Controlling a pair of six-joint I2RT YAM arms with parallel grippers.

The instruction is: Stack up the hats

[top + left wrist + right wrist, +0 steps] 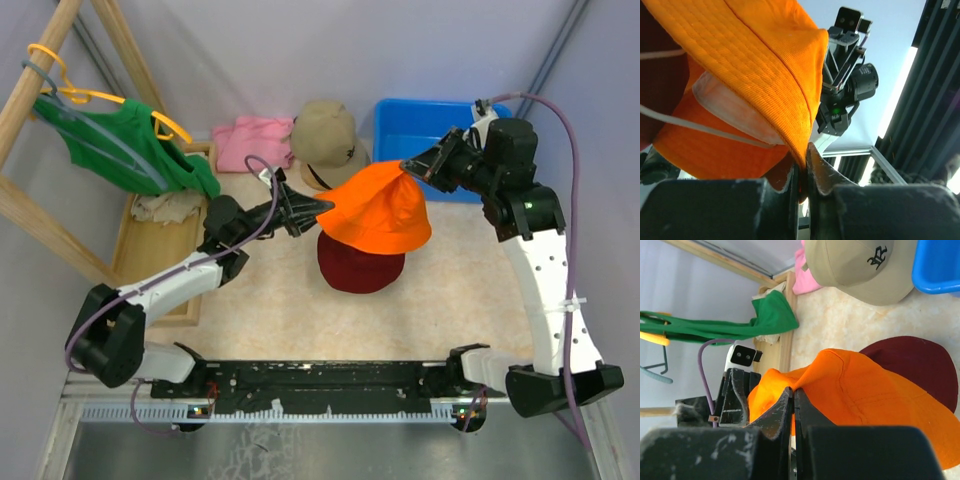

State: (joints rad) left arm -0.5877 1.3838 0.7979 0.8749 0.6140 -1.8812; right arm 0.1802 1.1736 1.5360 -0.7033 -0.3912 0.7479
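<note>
Over the table, orange hat hangs by its crown top and one brim edge.

Orange bucket hat overhangs dark red hat — table open in front; tan cap behind.

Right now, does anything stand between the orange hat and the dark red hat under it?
Nothing visible does. The orange bucket hat, pinched by the left end effector and the right end effector, hangs over the dark red hat.
</note>
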